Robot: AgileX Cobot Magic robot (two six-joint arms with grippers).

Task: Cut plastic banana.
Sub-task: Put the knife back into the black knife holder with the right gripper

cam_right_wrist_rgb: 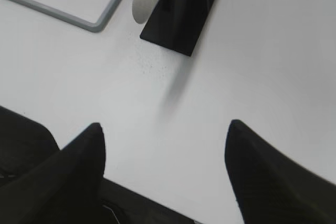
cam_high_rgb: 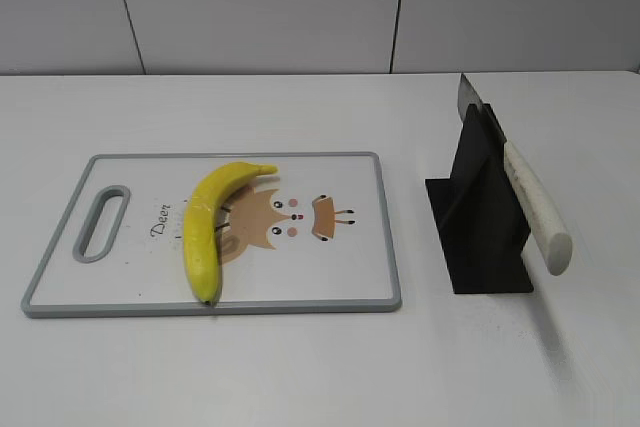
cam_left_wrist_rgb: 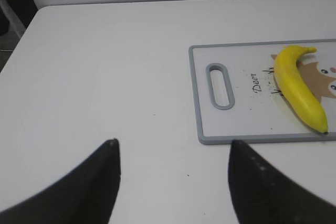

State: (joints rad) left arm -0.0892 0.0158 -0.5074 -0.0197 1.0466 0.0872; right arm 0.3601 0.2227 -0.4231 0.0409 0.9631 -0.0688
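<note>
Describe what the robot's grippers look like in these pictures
Only the fingers show, in the wrist views. The left gripper has two matte black fingers that taper to blunt, rounded tips. The right gripper looks alike: two plain black tapered fingers. No markings or cables are visible, and no arms appear in the exterior view.

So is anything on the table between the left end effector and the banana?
Nothing visible except the cutting board. The left end effector hangs open over bare table; only the cutting board's handle end lies between it and the plastic banana, which rests on the board uncovered.
</note>
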